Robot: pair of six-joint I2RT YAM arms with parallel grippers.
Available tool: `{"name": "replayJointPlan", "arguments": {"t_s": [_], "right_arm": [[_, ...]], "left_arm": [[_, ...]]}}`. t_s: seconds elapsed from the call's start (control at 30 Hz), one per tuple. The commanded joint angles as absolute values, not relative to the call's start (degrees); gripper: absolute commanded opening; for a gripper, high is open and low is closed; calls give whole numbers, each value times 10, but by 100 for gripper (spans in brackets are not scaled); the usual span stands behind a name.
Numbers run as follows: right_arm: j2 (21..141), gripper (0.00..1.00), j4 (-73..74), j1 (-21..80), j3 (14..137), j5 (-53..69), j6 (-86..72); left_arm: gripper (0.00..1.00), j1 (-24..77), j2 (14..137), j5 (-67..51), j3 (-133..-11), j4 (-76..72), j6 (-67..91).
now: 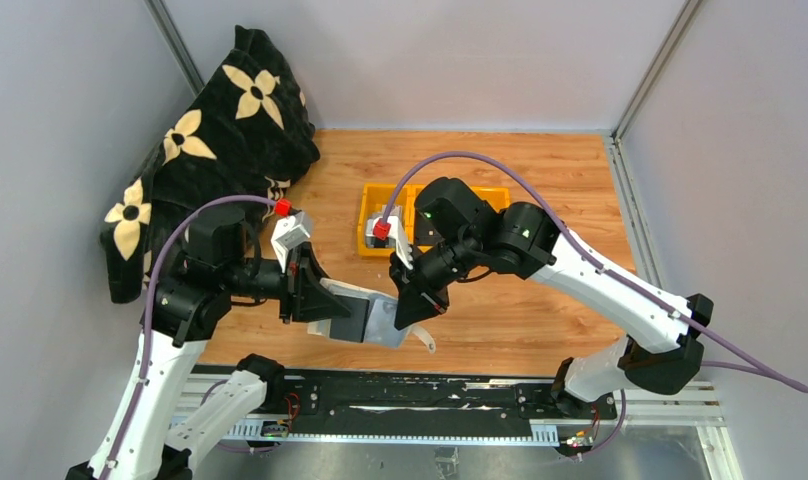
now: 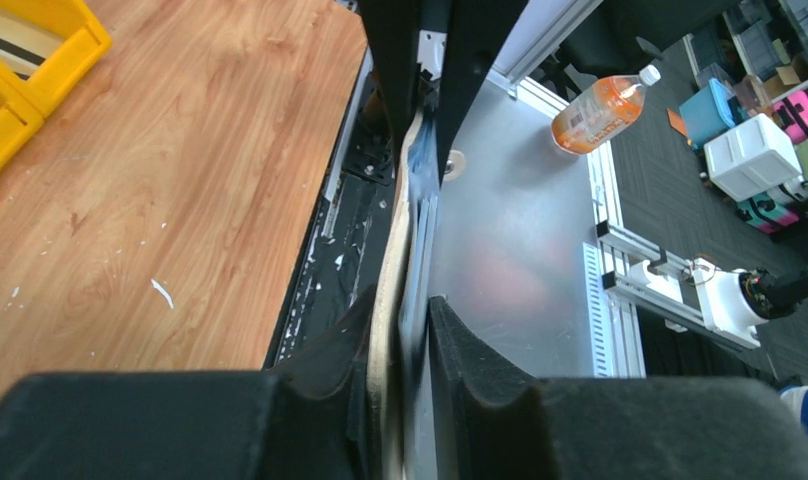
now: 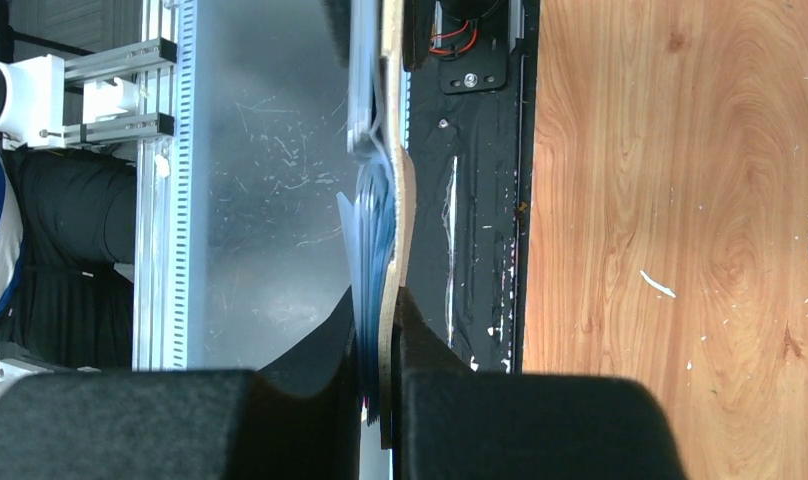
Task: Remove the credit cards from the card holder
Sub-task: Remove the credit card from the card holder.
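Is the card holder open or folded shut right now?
Open. The card holder is spread flat between the left gripper and right gripper, silvery inside facing up, snap tab hanging loose.

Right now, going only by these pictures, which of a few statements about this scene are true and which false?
1. The left gripper and the right gripper both clamp the card holder. True.
2. The yellow bins stand on the wooden table. True.
3. The card holder lies flat on the table. False: it is held up between the two grippers.
4. The cloth is white with black flowers. False: the cloth is black with cream flowers.
5. The orange drink bottle sits in a bin. False: the bottle is off the wooden table.
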State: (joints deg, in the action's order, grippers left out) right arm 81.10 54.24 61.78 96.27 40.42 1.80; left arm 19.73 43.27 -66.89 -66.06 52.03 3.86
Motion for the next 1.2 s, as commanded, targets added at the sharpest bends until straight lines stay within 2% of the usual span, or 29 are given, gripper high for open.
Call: {"name": "replayJointPlan", "arguments": {"t_s": [0.0, 0.17, 0.4, 0.5, 0.67, 0.97, 1.17], "right_arm": [[814, 0, 555, 631, 1006, 417, 36], [805, 0, 535, 631, 989, 432, 41], [779, 40, 476, 626, 971, 391, 36], [738, 45, 413, 599, 948, 345, 14], [660, 58, 260, 568, 839, 422, -19], [708, 63, 199, 568, 810, 500, -32], [650, 62, 125, 559, 783, 390, -69]], "left_arm": [[20, 200, 416, -679, -640, 537, 11], [9, 200, 417, -712, -645, 537, 25], [0, 200, 436, -726, -667, 540, 57], [0, 199, 447, -712, -672, 541, 73], [0, 199, 452, -716, -685, 541, 78], [0, 199, 453, -738, -723, 541, 81], [0, 199, 443, -710, -725, 541, 87]]}}
